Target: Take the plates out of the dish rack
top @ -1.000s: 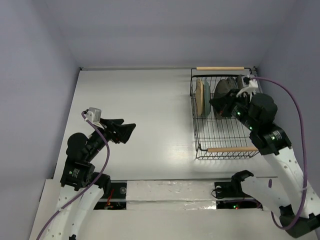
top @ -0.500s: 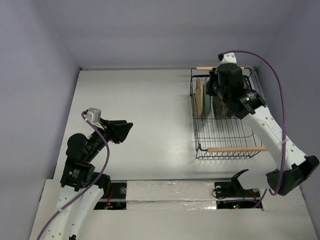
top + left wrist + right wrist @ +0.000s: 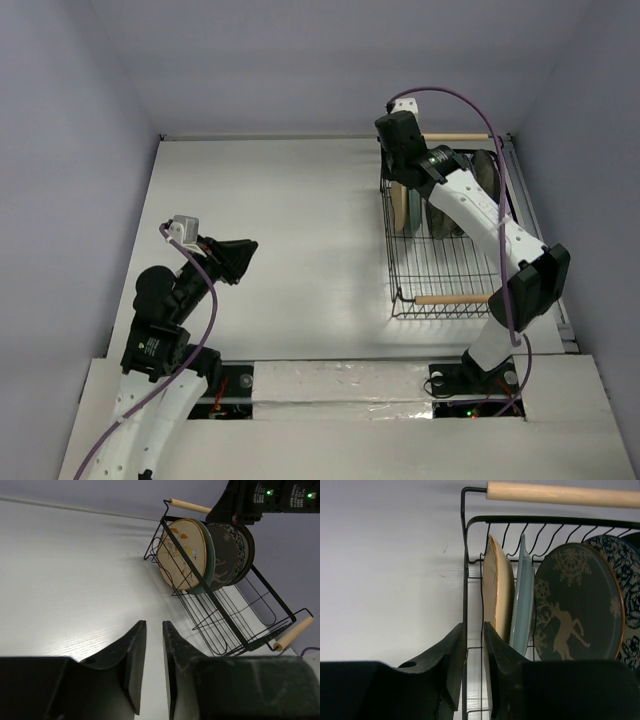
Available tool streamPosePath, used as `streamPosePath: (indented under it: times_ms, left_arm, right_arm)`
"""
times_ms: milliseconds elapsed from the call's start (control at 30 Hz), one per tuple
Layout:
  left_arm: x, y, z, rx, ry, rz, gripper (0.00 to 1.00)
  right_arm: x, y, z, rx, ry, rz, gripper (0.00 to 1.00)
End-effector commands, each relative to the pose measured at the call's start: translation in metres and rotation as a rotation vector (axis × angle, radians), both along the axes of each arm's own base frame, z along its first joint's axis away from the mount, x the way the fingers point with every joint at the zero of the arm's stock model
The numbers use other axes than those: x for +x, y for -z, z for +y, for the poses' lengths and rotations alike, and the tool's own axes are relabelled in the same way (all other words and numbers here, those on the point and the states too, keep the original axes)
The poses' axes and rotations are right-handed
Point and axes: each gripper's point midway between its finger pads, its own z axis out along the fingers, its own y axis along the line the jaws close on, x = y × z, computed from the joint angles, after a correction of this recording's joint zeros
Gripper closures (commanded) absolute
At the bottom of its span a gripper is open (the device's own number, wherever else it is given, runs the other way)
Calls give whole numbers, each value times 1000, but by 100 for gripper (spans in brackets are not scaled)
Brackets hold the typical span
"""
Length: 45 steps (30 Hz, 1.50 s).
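Observation:
The black wire dish rack [image 3: 390,262] with wooden handles stands at the back right. Several plates stand on edge in its far end. From the left they are a tan floral plate [image 3: 499,587], a teal plate [image 3: 521,597], a grey-brown plate [image 3: 577,605] with a pale deer, and a white plate [image 3: 626,575] with dark flowers. My right gripper [image 3: 474,625] hangs over the rack's far-left corner [image 3: 395,172], jaws slightly apart. The rack's left wall wire [image 3: 465,555] shows in the gap and the tan plate lies just to the right. My left gripper [image 3: 154,623] hovers over bare table [image 3: 243,255], narrowly open and holding nothing.
The white table [image 3: 290,210] spreads between the left arm and the rack [image 3: 235,630]. Walls close it in at the back and both sides. The rack's near half holds no plates. Its near wooden handle [image 3: 455,299] lies towards the arm bases.
My right arm has swung from the rack's right side to its far-left corner, and its jaws have parted slightly. My left jaws have narrowed from wide open to a thin gap.

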Motion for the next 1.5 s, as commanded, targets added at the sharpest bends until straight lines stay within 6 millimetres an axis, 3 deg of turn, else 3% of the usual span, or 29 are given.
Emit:
streamPosePath:
  times_ms: [0,133,500,667,967,1200,1467]
  left_arm:
    - [-2,-10,-2,-12,14,-43,83]
    - [-3,-11,-3,-14,23,-51,74]
    - [-6,-14,-3,-20,25,-61,71]
    - [-5,-13,-3,-19,26,-58,71]
    - [-5,-12,-4,-19,32,-56,71]
    - [-5,-12,-5,-18,34,-59,71]
    - [-6,-12,-5,-18,35,-60,70]
  right_arm:
    - [4,-24,-4,-45,22,-43,72]
    - [17,-7,-6,-127,56,1,70]
    - [29,28,-16,-257,127,62,70]
    - [29,34,-22,-284,155,65,70]
    - [25,23,-28,-271,178,22,70]
    - [25,31,-27,-269,184,31,70]
    - [32,59,-24,-312,181,69,70]
